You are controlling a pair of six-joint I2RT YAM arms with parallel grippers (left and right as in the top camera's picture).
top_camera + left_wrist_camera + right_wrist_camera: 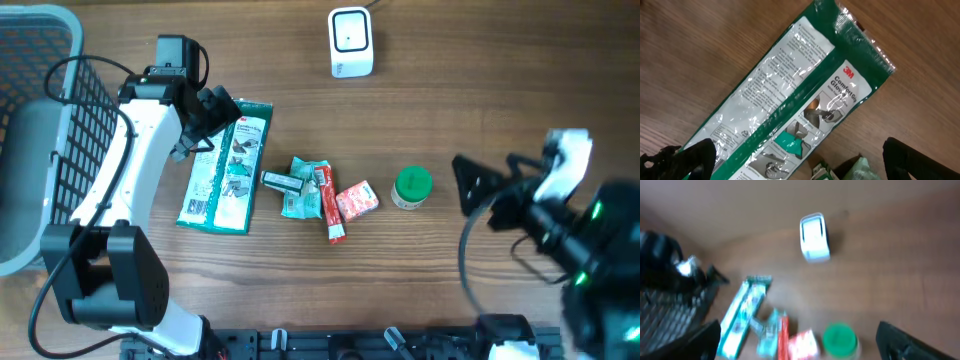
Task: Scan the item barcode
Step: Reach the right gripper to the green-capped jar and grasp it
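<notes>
A white box-shaped scanner (351, 42) (814, 237) stands at the back of the table. A long green-and-white glove packet (227, 165) (790, 100) (742, 315) lies flat left of centre. My left gripper (220, 117) (800, 161) hovers open over its upper end with nothing between the fingers. To the packet's right lie a teal wrapper (303, 192), a red stick packet (329, 208), a red-and-white packet (357, 200) and a green-lidded jar (412, 187) (840, 339). My right gripper (466, 183) (801, 345) is open and empty, right of the jar. No barcode is legible.
A grey wire basket (40, 130) (665, 322) fills the far left, beside the left arm. A small dark packet (283, 182) rests against the teal wrapper. The right wrist view is blurred.
</notes>
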